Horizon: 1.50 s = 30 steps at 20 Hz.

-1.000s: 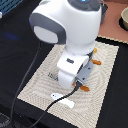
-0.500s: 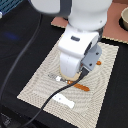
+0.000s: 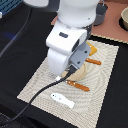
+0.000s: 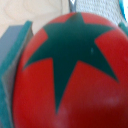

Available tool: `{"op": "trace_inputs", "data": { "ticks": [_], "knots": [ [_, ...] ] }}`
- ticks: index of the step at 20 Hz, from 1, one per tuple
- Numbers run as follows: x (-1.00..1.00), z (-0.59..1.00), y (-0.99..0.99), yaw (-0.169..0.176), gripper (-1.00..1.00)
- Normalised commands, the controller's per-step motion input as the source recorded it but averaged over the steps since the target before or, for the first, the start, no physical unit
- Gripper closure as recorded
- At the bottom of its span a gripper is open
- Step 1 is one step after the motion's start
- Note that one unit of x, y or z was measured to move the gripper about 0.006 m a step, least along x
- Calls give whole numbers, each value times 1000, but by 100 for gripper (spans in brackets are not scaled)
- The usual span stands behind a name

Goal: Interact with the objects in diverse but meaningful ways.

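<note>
In the wrist view a red tomato-like ball (image 4: 75, 85) with a dark green star top fills the frame. A teal finger pad (image 4: 12, 65) presses against its side. In the exterior view my gripper (image 3: 69, 74) is over the round tan plate (image 3: 81, 72), mostly hidden by the white wrist housing, and the ball is hidden there. The white fish-like piece (image 3: 62, 100) lies on the woven mat nearer the mat's front edge. An orange-yellow piece (image 3: 92, 50) peeks out behind the arm; I cannot tell which toy it is.
Wooden-handled cutlery lies beside the plate (image 3: 80, 86) and on its far side (image 3: 93, 61). The woven placemat (image 3: 40, 82) sits on a dark table. A grey pot (image 3: 100, 14) and a pale bowl (image 3: 123, 19) stand at the back. A black cable (image 3: 30, 102) trails across the mat.
The arm has swung toward the exterior view's right and risen higher over the plate. The white fish-like piece and cutlery have not moved.
</note>
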Motion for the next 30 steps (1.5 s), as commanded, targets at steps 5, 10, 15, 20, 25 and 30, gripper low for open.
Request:
{"op": "trace_inputs", "data": {
  "ticks": [5, 10, 15, 20, 25, 30],
  "knots": [
    [-748, -356, -551, 0, 100],
    [-528, -396, -367, 0, 100],
    [-478, -507, -226, 0, 100],
    [-61, -271, -83, -4, 100],
    [2, -320, 5, 0, 100],
    [-218, -211, 0, 0, -100]
  ]
}}
